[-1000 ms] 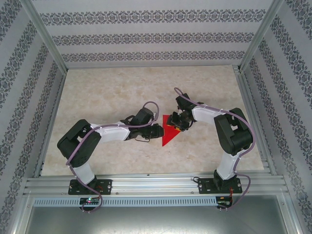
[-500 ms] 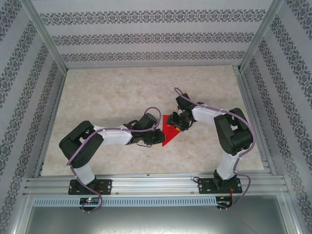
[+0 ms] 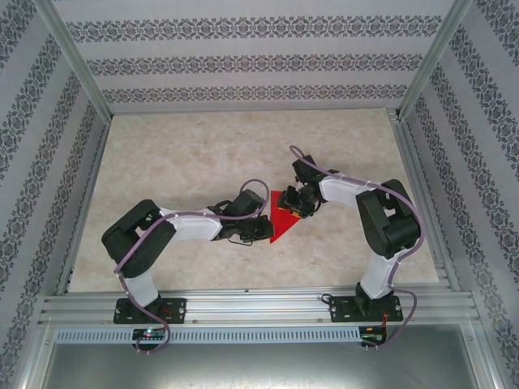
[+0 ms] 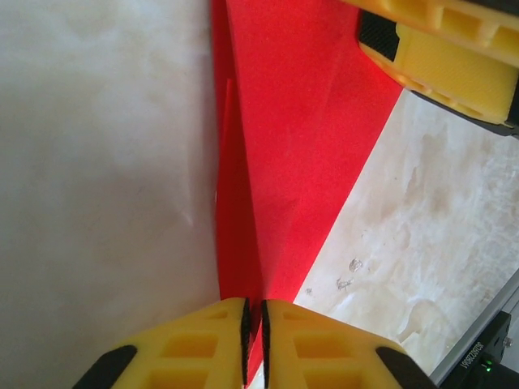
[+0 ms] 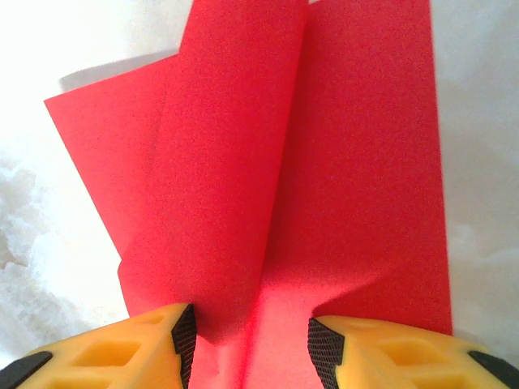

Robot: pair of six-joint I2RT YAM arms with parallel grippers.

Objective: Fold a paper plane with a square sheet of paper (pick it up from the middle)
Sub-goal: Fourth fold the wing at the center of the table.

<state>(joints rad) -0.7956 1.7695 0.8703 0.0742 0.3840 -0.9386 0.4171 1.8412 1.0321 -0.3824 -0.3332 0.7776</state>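
Note:
The red square sheet of paper (image 3: pixel 283 217) lies at the table's middle, creased into a pointed shape. In the left wrist view the sheet of paper (image 4: pixel 300 121) narrows toward my left gripper (image 4: pixel 254 312), which is still slightly open around its raised centre fold near the point. In the top view the left gripper (image 3: pixel 265 229) sits at the paper's lower left edge. My right gripper (image 3: pixel 297 207) is on the wide end, open. Its fingers straddle the paper (image 5: pixel 324 162), and one flap curls up beside the left pad of the right gripper (image 5: pixel 250 336). A right finger (image 4: pixel 454 69) shows at the top of the left wrist view.
The marbled tabletop (image 3: pixel 186 154) is bounded by aluminium rails (image 3: pixel 251 306) at the near edge and patterned walls (image 3: pixel 243 57) on three sides. Both arms meet at the centre, their cables looping above them.
My left gripper has come down at the paper's pointed end and closed further around its fold. The right gripper has stayed in place, open on the wide end.

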